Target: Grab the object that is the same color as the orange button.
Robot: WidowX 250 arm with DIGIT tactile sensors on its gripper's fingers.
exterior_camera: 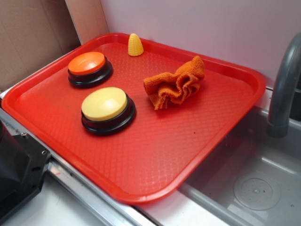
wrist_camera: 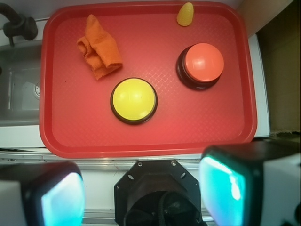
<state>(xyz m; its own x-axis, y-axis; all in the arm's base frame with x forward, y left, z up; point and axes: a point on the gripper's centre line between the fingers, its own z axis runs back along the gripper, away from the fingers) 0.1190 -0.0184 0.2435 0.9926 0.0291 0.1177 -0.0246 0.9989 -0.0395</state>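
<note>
A small orange ruffled cloth point(exterior_camera: 176, 83) lies on the red tray point(exterior_camera: 150, 160), right of centre toward the back; in the wrist view the cloth point(wrist_camera: 99, 52) is at the tray's upper left. The orange button point(exterior_camera: 89, 67) with a black base stands at the tray's left back, and it also shows in the wrist view point(wrist_camera: 202, 64). My gripper point(wrist_camera: 141, 193) is open and empty, high above the near side of the tray point(wrist_camera: 155, 136), far from the cloth. Its two pads point(wrist_camera: 221, 190) glow teal at the bottom of the wrist view. The gripper is outside the exterior view.
A pale yellow button point(exterior_camera: 106, 108) stands in front of the orange one. A small yellow corn-shaped cone point(exterior_camera: 135, 45) stands at the tray's back edge. A steel sink point(exterior_camera: 254, 188) with a grey faucet point(exterior_camera: 282, 89) lies to the right. The robot's black base point(exterior_camera: 16, 174) is front left.
</note>
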